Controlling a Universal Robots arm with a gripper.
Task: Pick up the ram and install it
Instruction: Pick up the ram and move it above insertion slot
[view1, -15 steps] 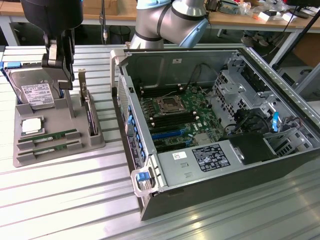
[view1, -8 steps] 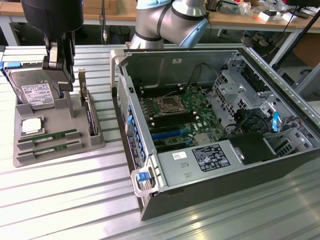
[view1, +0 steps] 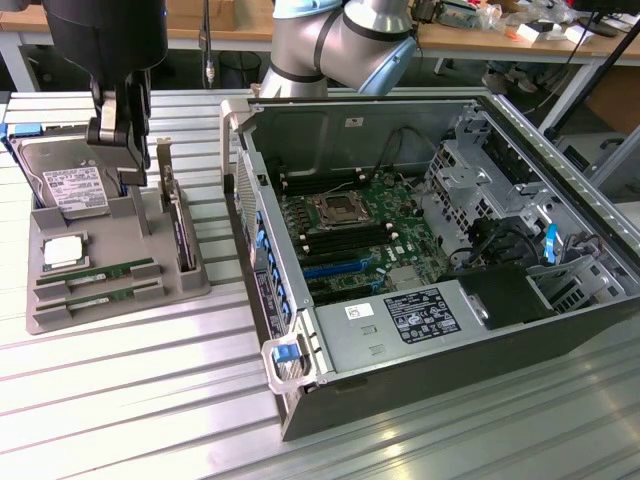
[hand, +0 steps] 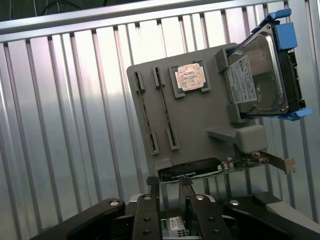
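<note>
An open computer case (view1: 450, 385) is seen on the exterior view's right, apart from a gray tray (view1: 110, 312) on the left. A hard drive (view1: 68, 185) is propped at the tray's far end. The gripper (view1: 120, 150) is held above that end, its fingers (hand: 151, 192) set narrowly apart with nothing between them. The ram (view1: 97, 272) is seated on edge in the tray's near slots. Its long axis is laid left to right along the tray's front edge, with a second stick (view1: 100, 293) parallel just beside it.
</note>
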